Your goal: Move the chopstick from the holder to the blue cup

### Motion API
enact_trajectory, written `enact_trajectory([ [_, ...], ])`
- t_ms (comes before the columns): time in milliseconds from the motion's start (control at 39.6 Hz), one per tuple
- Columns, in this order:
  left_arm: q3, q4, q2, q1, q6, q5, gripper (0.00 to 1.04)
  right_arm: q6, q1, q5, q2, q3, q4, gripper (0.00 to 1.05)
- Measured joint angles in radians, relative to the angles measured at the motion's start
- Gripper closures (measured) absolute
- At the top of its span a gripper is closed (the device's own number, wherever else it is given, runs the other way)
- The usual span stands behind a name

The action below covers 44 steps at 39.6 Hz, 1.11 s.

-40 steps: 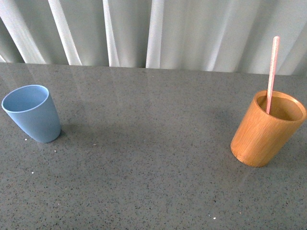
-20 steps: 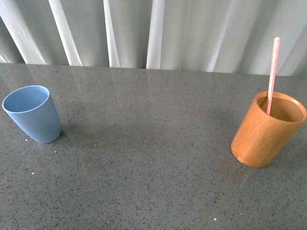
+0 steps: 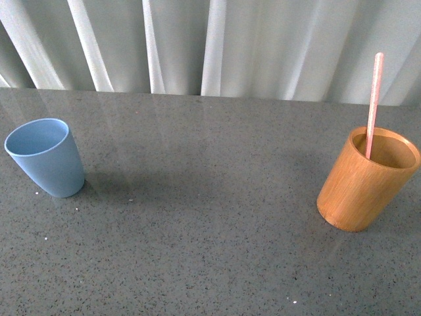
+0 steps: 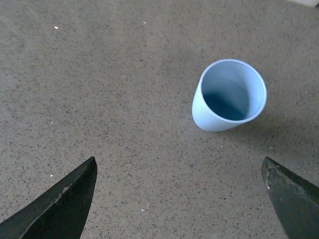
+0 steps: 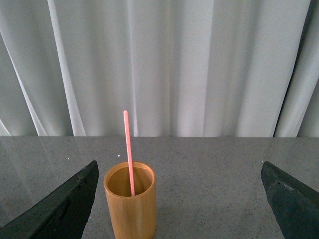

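Standing inside the orange-brown wooden cylindrical holder (image 3: 355, 194) is a thin pink chopstick (image 3: 373, 105); the light-blue cup (image 3: 49, 164) sits well left of the holder; both arms' jaws gape apart.

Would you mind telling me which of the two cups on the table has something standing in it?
The orange-brown wooden cylindrical holder, with the thin pink chopstick standing in it; the light-blue tumbler is empty.

grey speckled tabletop (image 3: 210, 250) | white pleated curtain (image 3: 263, 46) behind its far edge
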Motion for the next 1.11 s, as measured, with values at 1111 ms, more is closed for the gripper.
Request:
enact_trajectory([
  [1111,0.407,0.030,0.681,-0.089,-0.005,-0.150,0.07,0.000,0.000,0.000,0.000,0.000,0.000,0.10],
])
